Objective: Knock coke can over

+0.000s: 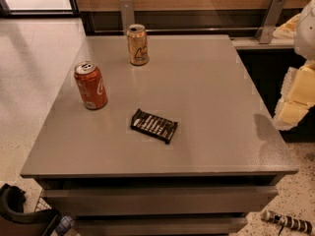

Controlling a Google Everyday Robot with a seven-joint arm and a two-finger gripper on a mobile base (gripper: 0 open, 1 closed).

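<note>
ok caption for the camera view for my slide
Coke can upright on the grey table near a gold can and a snack bar, gripper off the table's right edge.

The grey table [211, 92] carries three things. The coke can [90, 85] stands upright near the left edge, a gold can [138, 44] stands upright near the back, and a dark snack wrapper [153, 125] lies flat toward the front. The gripper [294, 103] hangs beyond the table's right edge.

Pale pincer [294, 101] at the right edge, arm [306, 29] above
</note>
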